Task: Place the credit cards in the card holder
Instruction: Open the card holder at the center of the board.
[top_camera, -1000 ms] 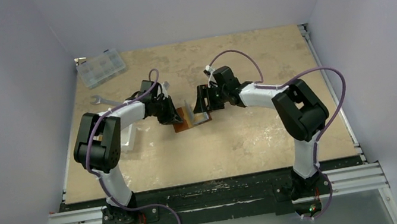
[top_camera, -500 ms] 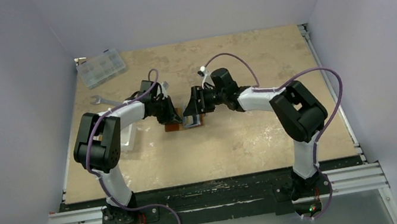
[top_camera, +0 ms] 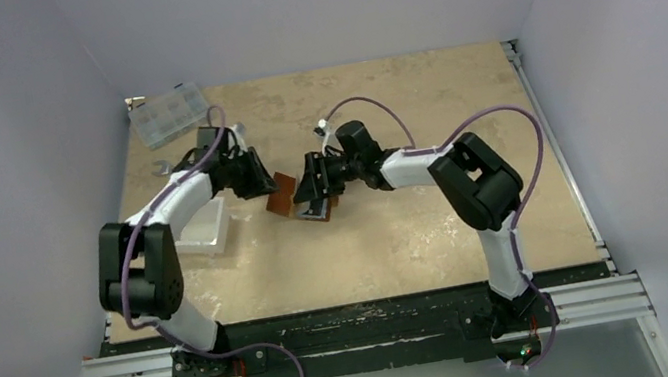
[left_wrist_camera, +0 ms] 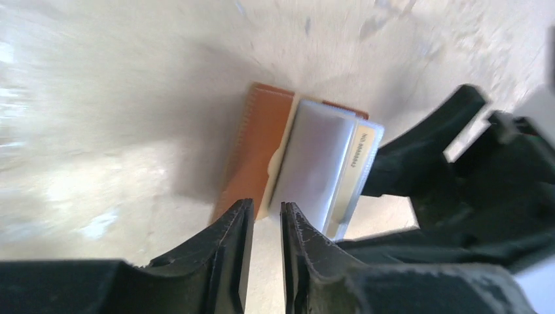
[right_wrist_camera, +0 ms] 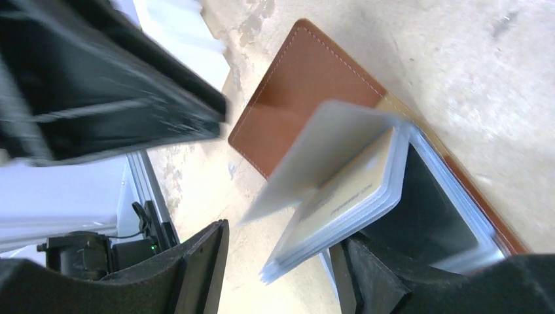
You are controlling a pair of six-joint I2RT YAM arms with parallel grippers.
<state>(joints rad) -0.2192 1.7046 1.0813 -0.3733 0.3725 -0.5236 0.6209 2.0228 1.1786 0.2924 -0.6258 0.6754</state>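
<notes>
The brown card holder lies open on the table between both grippers. Its clear sleeves fan upward, and one loose sleeve is blurred. A yellow credit card sits inside the sleeve stack and also shows as the card in the left wrist view. My right gripper is open, with the stack's free edge between its fingers and resting against the right finger. My left gripper stands just off the holder's left edge, jaws slightly apart with nothing between them.
A white tray lies left of the holder, under the left arm. A clear compartmented box sits in the far left corner, with a silver wrench in front of it. The left wall stands close to the tray.
My left gripper has let go of the holder, opened a little and pulled back to the left. My right gripper has moved left over the holder, and the sleeves have flipped.
</notes>
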